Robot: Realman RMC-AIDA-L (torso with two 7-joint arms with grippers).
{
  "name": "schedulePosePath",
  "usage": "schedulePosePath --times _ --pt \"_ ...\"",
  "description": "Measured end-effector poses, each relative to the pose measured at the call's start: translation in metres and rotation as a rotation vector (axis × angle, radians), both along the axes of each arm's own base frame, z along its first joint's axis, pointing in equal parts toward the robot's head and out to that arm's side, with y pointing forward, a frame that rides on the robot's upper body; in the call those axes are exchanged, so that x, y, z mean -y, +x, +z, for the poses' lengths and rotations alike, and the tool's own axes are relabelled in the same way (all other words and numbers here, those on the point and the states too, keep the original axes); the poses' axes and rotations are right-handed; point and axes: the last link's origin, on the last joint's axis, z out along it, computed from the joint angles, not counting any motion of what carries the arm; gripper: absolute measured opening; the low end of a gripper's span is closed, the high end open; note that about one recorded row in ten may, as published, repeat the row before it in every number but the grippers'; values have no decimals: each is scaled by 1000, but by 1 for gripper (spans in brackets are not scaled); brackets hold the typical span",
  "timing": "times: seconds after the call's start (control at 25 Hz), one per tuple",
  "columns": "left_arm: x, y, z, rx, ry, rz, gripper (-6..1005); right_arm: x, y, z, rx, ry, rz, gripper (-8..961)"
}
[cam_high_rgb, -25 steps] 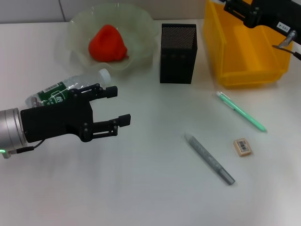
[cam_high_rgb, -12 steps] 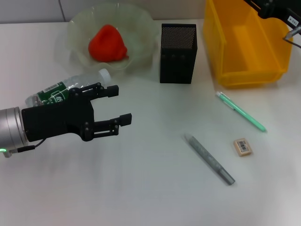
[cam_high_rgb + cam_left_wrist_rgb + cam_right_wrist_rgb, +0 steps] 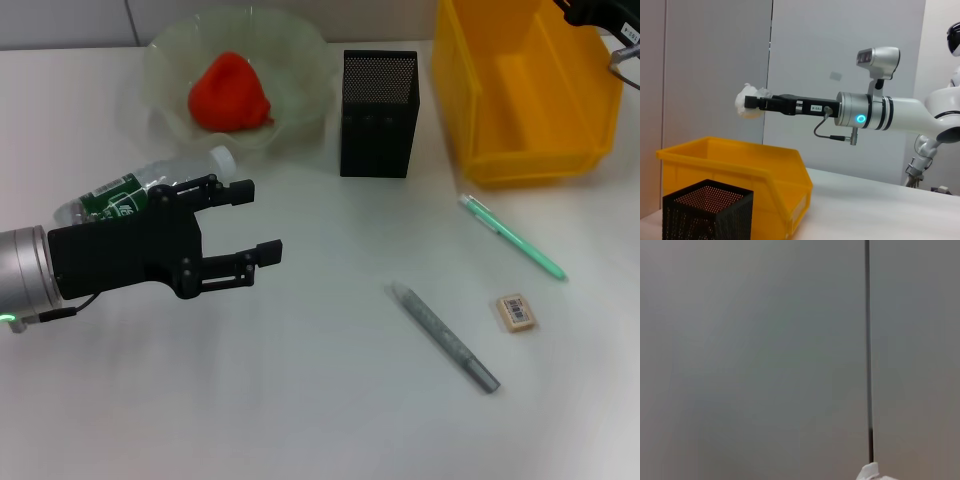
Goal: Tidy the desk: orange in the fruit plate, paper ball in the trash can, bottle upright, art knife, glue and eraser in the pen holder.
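I had the paper ball (image 3: 749, 101) pinched in the right gripper (image 3: 756, 103), raised above the yellow trash can (image 3: 760, 172) near its far rim. Letting go there risked it dropping behind the can. My left gripper (image 3: 235, 222) hung spread beside the toppled bottle (image 3: 130, 190).

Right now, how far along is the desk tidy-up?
Done: the orange sits in the fruit plate. In hand: the right gripper holds the paper ball above the yellow trash can. Left: the bottle lies flat beside the open left gripper; art knife, glue, eraser lie outside the pen holder.
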Motion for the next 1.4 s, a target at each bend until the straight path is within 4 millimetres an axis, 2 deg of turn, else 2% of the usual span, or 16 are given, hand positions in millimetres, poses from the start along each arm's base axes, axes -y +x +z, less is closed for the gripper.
schedulePosePath --times 0.84,1.12,1.4 --pt "-1 1 0 -1 1 -4 793 -2 -2 -1 -6 -4 -1 615" --pt "-2 1 1 -3 2 -6 793 -2 -2 0 -8 -2 -3 792" --pt "-2 1 1 -3 2 -6 792 -3 -1 1 -14 0 -6 826"
